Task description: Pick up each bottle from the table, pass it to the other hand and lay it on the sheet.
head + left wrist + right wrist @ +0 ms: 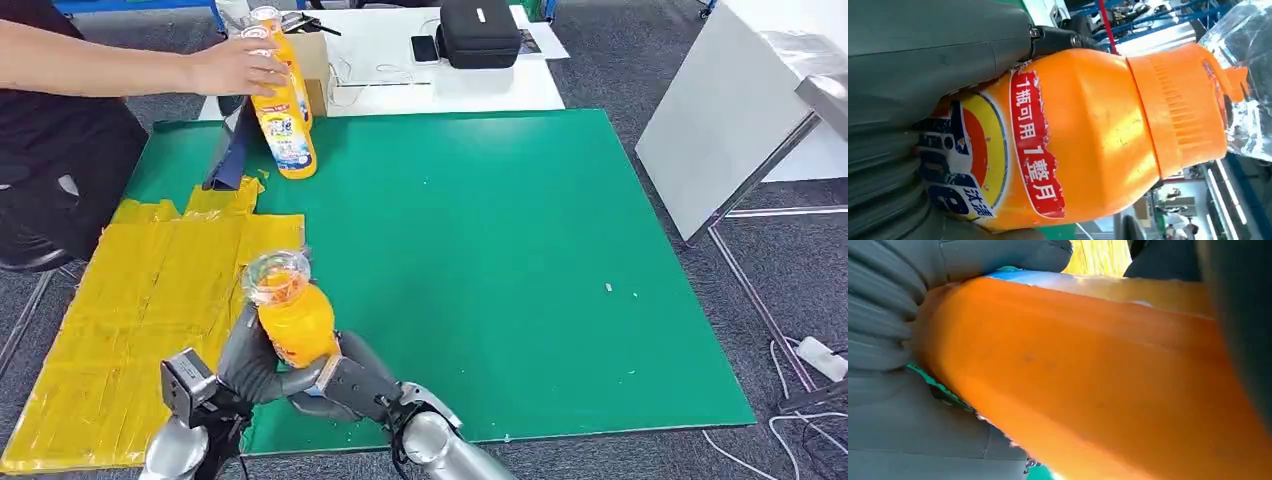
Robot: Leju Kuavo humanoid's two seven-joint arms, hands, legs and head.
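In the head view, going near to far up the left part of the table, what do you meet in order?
Left hand and right hand gripping the orange bottle → yellow sheet → second orange bottle steadied by a person's hand → cardboard box.

The orange bottle [1088, 135] carries a red label strip [1037, 145] — "1瓶可用1整月" in white.

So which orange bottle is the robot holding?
The near orange bottle, gripped between the left hand and right hand. The far bottles are under a person's hand.
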